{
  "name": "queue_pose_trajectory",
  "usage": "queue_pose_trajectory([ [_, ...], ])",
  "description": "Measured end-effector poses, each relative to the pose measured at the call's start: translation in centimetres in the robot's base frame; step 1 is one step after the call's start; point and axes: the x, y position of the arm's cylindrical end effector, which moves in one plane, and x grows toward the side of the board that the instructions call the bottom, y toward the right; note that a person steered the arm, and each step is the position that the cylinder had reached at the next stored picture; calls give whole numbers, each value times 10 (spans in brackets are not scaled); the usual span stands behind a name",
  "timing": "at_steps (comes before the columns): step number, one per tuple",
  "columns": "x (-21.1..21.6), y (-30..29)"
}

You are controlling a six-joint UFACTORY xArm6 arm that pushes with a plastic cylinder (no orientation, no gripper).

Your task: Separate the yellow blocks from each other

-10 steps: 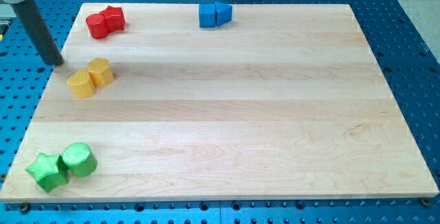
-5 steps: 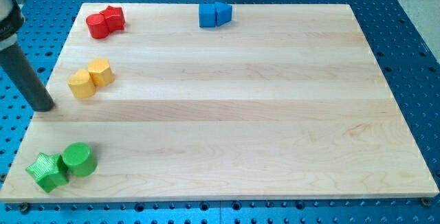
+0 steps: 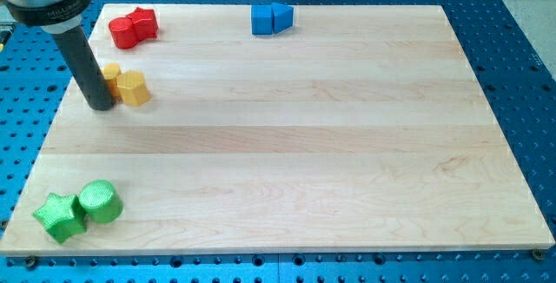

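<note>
Two yellow blocks lie at the board's upper left. The yellow hexagonal block (image 3: 133, 88) shows whole. The other yellow block (image 3: 111, 75) sits just up-left of it, touching it, and is mostly hidden behind my rod. My tip (image 3: 101, 107) rests on the board just left of and slightly below the pair, against or very near the hidden block.
A red cylinder (image 3: 123, 33) and red star (image 3: 142, 22) touch at the top left. A blue cube (image 3: 262, 19) and blue wedge (image 3: 282, 16) touch at the top middle. A green star (image 3: 58, 216) and green cylinder (image 3: 100, 201) touch at the bottom left.
My tip swung from off the board's left edge down, then right and up onto the board beside the yellow pair. The yellow blocks shifted right and up, and the pair turned.
</note>
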Motion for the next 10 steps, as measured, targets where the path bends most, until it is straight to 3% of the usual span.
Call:
queue_pose_trajectory([
  [3,-36,-30],
  [4,-43,-6],
  [7,-8,83],
  [9,-9,169],
  [10,-8,163],
])
